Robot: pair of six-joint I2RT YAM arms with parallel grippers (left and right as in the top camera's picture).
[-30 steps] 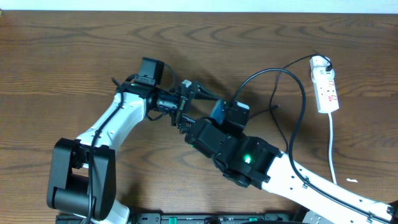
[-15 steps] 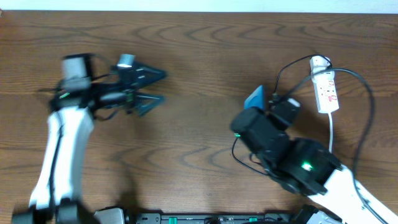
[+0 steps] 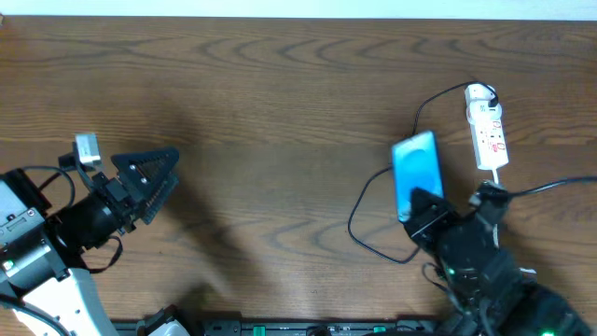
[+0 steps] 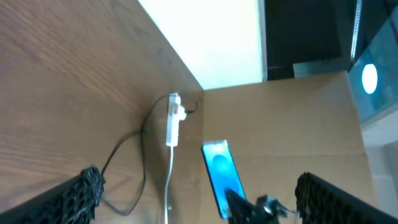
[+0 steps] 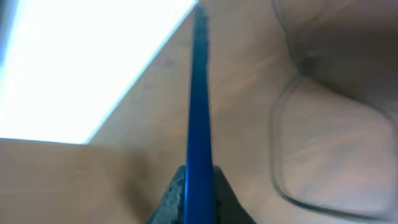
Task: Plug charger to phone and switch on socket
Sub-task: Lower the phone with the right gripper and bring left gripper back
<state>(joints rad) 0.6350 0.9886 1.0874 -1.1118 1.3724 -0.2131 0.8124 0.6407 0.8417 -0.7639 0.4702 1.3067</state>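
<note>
The phone (image 3: 416, 171), its blue screen facing up, hangs over the right part of the table with my right gripper (image 3: 422, 207) shut on its near end. In the right wrist view the phone (image 5: 199, 106) shows edge-on between the dark fingers (image 5: 171, 198). The white socket (image 3: 489, 128) lies just right of it, with the charger's white plug head (image 3: 480, 93) at its far end. The black charger cable (image 3: 366, 219) loops on the table to the left of the phone; its tip is hidden. My left gripper (image 3: 147, 182) stands open, empty, far to the left.
The left wrist view looks across the table at the socket (image 4: 173, 119), the phone (image 4: 219, 176) and the cable (image 4: 122, 167), between my wide-apart fingers (image 4: 81, 194). The socket's white cord (image 3: 497, 215) runs toward the front edge beside my right arm.
My left arm has drawn back from the middle to the far left, open. My right gripper has carried the phone rightward to beside the socket, and the cable has stayed where it lay.
</note>
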